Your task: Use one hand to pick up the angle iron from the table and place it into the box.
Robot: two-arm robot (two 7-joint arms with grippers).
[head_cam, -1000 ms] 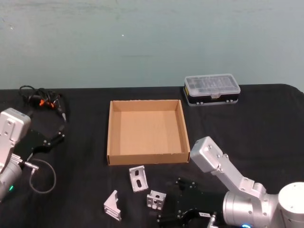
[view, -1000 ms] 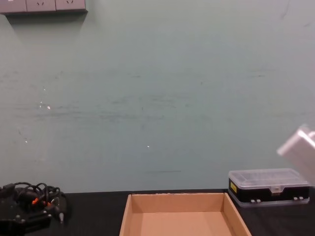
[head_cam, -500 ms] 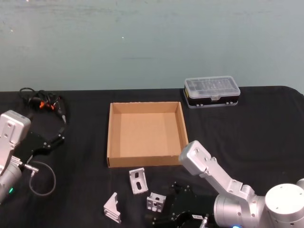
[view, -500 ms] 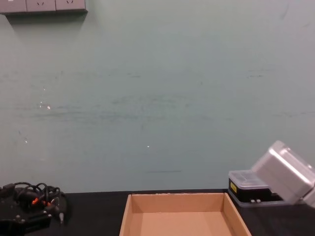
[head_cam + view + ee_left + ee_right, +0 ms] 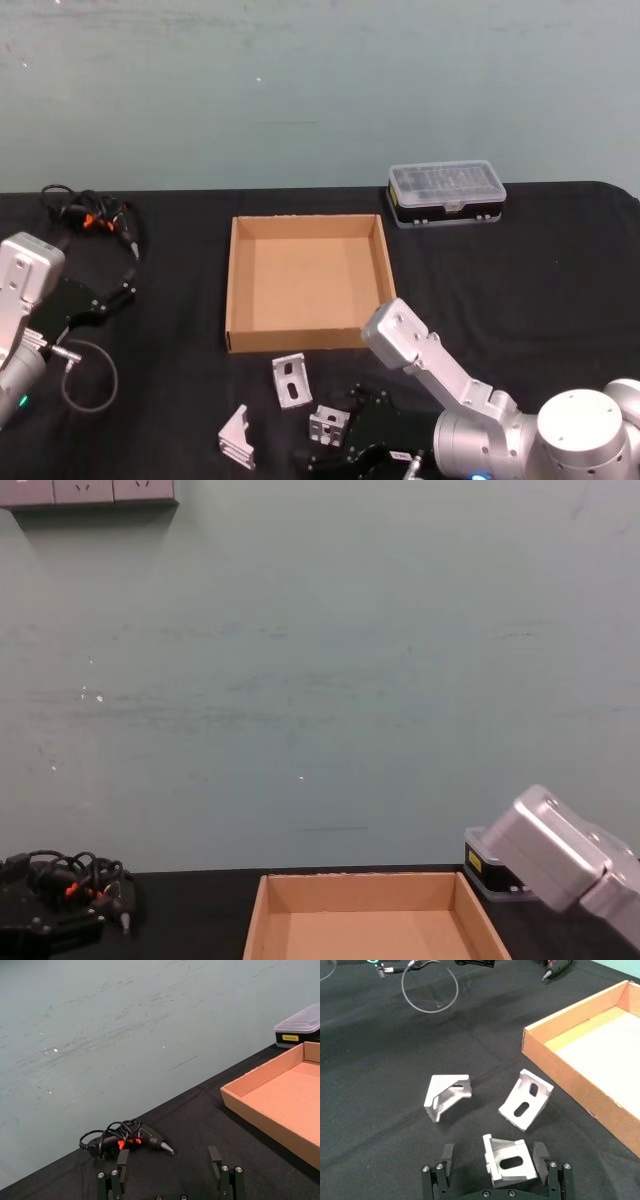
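Right gripper [image 5: 493,1150] spread open astride the nearest angle iron [image 5: 507,1160], just in front of the box [image 5: 305,340].
Sink lower so the angle iron sits deep between the jaws on the counter [image 5: 520,270], then close squarely; left gripper [image 5: 168,1151] idles open, well left of the box. Against a second ago, the right arm has swung leftward.

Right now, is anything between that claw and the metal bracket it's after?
Nothing visible: the right gripper's open fingers sit either side of the nearest bracket. Another bracket lies between it and the box.
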